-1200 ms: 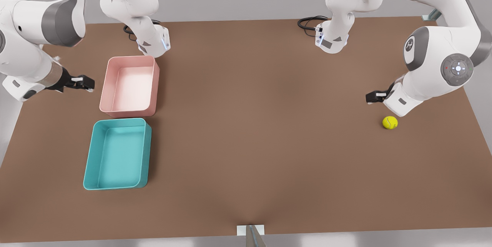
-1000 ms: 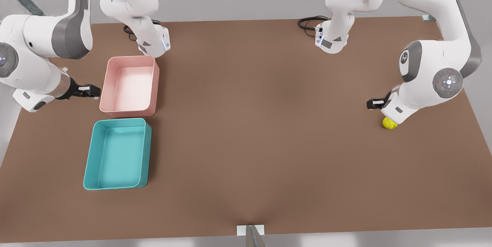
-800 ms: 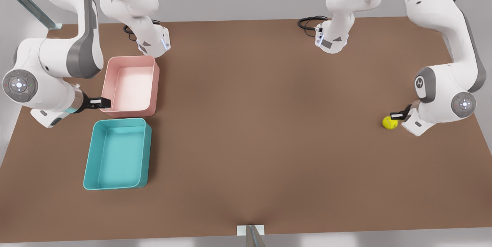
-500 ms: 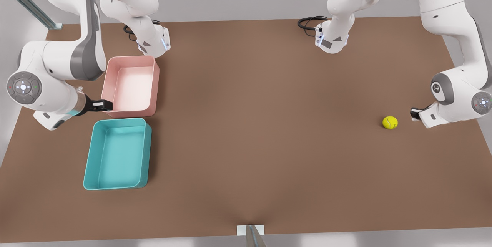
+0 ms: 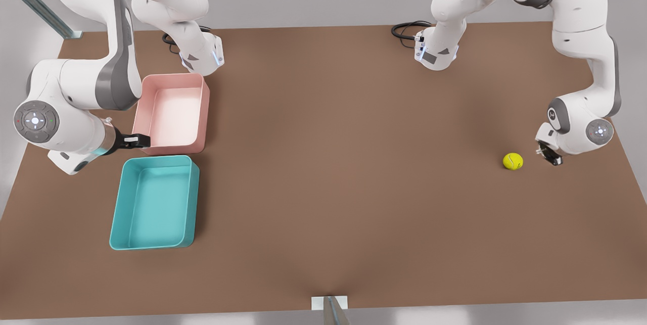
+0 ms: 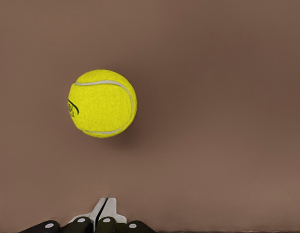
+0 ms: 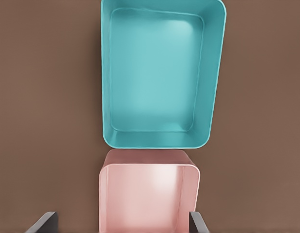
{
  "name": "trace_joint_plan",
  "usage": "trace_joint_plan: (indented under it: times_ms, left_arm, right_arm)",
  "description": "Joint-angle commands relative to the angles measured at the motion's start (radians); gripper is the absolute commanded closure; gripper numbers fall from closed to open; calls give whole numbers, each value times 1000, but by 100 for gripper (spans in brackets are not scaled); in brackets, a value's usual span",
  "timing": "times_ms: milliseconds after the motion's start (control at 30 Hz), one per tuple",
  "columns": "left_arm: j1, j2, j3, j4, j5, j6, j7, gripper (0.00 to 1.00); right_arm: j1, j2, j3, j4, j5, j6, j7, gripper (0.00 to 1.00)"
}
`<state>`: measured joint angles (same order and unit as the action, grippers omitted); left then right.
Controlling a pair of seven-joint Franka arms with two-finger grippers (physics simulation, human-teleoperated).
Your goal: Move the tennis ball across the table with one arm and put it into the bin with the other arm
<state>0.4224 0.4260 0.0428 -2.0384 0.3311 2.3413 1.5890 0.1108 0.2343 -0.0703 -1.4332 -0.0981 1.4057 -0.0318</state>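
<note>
Tennis ball [image 5: 512,161]: resting on worktop [image 5: 343,163], far from teal bin [image 5: 154,202].
Left gripper [image 5: 548,154]: jaws pressed together, positioning beside ball for pushing.
Right gripper [image 5: 137,138]: jaws spread, waiting over pink tub [image 5: 171,112].

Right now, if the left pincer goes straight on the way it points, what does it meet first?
Probably the tabletop: the shut left pincer points down at it, just beside the ball, with nothing between. The ball lies off its centre line, so it isn't in the way.
</note>
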Motion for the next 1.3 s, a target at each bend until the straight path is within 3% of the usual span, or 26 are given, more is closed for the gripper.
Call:
trace_joint_plan:
  times_ms: [0, 333, 1267]
  left_arm:
    - [9, 11, 2, -3, 32, 62, 368, 79]
    - [10, 51, 2, -2, 22, 104, 187, 79]
    - [-4, 86, 2, 0, 13, 135, 269, 79]
  right_arm:
    - [0, -1, 0, 0, 3, -2, -8, 0]
    - [0, 0, 0, -1, 3, -2, -8, 0]
    - [-2, 5, 0, -3, 6, -2, -10, 0]
